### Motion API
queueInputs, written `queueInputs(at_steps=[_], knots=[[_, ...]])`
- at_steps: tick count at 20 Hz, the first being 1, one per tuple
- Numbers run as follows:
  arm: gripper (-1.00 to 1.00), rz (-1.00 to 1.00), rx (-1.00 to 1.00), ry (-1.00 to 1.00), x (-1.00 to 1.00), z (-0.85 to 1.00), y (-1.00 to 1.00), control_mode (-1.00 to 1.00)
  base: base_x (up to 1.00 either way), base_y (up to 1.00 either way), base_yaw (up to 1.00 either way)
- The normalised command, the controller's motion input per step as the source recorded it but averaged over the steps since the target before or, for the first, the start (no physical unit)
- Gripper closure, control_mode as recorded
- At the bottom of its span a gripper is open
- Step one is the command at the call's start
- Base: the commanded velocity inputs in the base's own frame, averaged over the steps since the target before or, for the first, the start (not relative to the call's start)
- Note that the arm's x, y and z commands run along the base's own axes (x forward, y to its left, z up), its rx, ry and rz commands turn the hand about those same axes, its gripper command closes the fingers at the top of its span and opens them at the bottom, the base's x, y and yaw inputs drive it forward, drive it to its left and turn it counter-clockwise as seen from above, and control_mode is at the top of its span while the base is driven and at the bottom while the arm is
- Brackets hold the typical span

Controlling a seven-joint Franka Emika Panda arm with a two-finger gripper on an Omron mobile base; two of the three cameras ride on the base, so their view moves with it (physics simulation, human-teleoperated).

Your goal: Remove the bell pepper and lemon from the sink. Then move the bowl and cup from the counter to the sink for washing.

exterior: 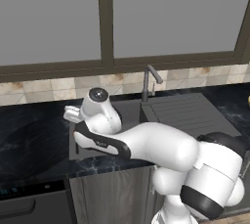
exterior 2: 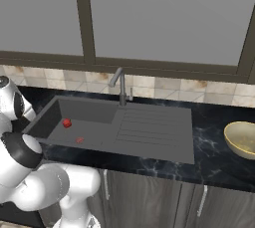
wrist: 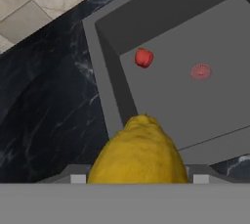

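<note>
My gripper (wrist: 139, 177) is shut on the lemon (wrist: 139, 153), a lumpy yellow fruit that bulks large at the bottom of the hand view. It hangs over the left rim of the sink (wrist: 105, 96), where basin meets black counter (wrist: 44, 115). The red bell pepper (wrist: 143, 57) lies on the basin floor near the back left corner, also seen from the right base (exterior 2: 66, 122). The golden bowl (exterior 2: 241, 140) rests on the counter far right of the drainboard. The cup is out of view. My hand (exterior: 73, 115) sits at the sink's left edge.
A pinkish drain spot (exterior 2: 79, 140) marks the basin floor. The grey faucet (exterior 2: 119, 85) rises behind the sink, and the ribbed drainboard (exterior 2: 149, 127) lies to its right. A tiled backsplash (exterior 2: 164, 85) and window stand behind. My arm (exterior: 156, 145) covers much of the basin in the left base view.
</note>
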Motion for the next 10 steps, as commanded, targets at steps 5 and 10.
queueInputs(at_steps=[5, 10], knots=[[1.00, 0.00, 0.00, 0.00, -0.04, 0.10, 0.53, -1.00, 0.00, 0.00, 0.00], [1.00, 0.00, 0.00, 0.01, -0.03, 0.05, 0.50, -1.00, 0.00, 0.00, 0.00]])
